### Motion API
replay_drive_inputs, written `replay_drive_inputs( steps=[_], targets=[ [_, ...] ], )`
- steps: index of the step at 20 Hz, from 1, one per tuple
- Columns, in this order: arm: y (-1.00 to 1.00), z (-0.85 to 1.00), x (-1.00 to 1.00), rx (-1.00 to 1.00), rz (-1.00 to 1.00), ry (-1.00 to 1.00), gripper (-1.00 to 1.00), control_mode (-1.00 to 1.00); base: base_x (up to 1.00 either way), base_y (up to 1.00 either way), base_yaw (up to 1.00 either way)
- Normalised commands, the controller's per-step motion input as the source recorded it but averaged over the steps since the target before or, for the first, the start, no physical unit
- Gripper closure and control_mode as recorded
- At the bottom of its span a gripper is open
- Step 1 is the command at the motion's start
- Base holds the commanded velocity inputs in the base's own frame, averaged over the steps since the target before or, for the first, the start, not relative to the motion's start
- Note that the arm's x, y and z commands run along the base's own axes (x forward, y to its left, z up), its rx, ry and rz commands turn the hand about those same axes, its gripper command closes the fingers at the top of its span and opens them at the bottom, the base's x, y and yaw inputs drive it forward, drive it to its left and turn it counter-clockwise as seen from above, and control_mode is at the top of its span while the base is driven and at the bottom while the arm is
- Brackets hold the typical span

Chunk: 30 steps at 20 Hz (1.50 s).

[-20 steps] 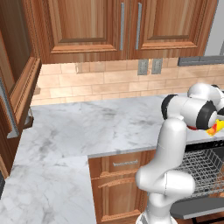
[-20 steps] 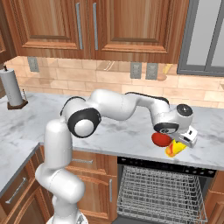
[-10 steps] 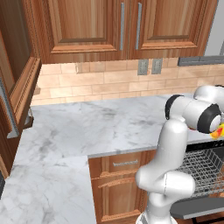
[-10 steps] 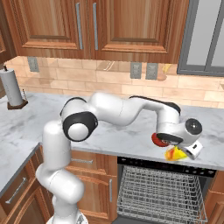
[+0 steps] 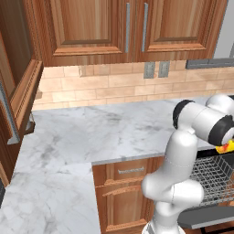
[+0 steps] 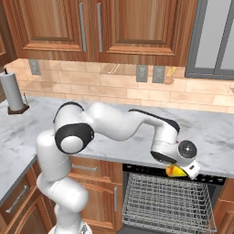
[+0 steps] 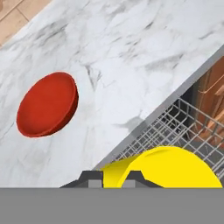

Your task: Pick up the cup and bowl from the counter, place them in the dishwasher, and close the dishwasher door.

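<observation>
The pincer [image 7: 113, 177] is clamped on the yellow cup [image 7: 168, 168], whose rim rises just above the two dark fingertips [image 7: 92, 177] in the hand view. From the right base view the cup [image 6: 175, 171] hangs below the white wrist, past the front edge of the desk [image 6: 215, 132] and over the grey wire rack [image 6: 169, 201] of the open dishwasher [image 6: 208, 179]. In the left base view a small bit of the yellow and orange cup [image 5: 225, 147] peeks out beside the arm's dark joint, above the rack [image 5: 212, 178]. The red bowl [image 7: 47, 104] sits on the white marble desk [image 7: 131, 52], well back from the edge and apart from the cup; whether it stands upright or lies tilted cannot be told. The rack [image 7: 183, 131] shows beyond the desk's edge in the hand view, with brown cabinet wood next to it. A paper towel roll [image 6: 11, 91] stands at the far left of the desk in the right base view, and wall outlets [image 6: 148, 73] sit in the tiled backsplash above the arm.
</observation>
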Motion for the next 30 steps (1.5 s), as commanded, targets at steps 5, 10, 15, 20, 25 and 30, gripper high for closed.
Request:
replay_drive_inputs(
  steps=[5,10,15,20,25,30],
  targets=[
    [0.0,-0.33,-0.06,0.04,-0.15,0.0,1.0,-1.0,0.0,0.0,0.0],
    [-0.02,-0.37,-0.04,0.18,-0.18,0.0,1.0,-1.0,0.0,0.0,0.0],
    [-0.07,-0.44,-0.01,0.22,-0.19,0.0,1.0,-1.0,0.0,0.0,0.0],
    [-0.15,-0.39,0.0,0.18,-0.15,0.0,1.0,-1.0,0.0,0.0,0.0],
    [-0.07,-0.45,0.0,0.09,-0.13,0.0,1.0,-1.0,0.0,0.0,0.0],
    [-0.01,-0.56,-0.02,0.04,-0.09,0.0,1.0,-1.0,0.0,0.0,0.0]
  ],
)
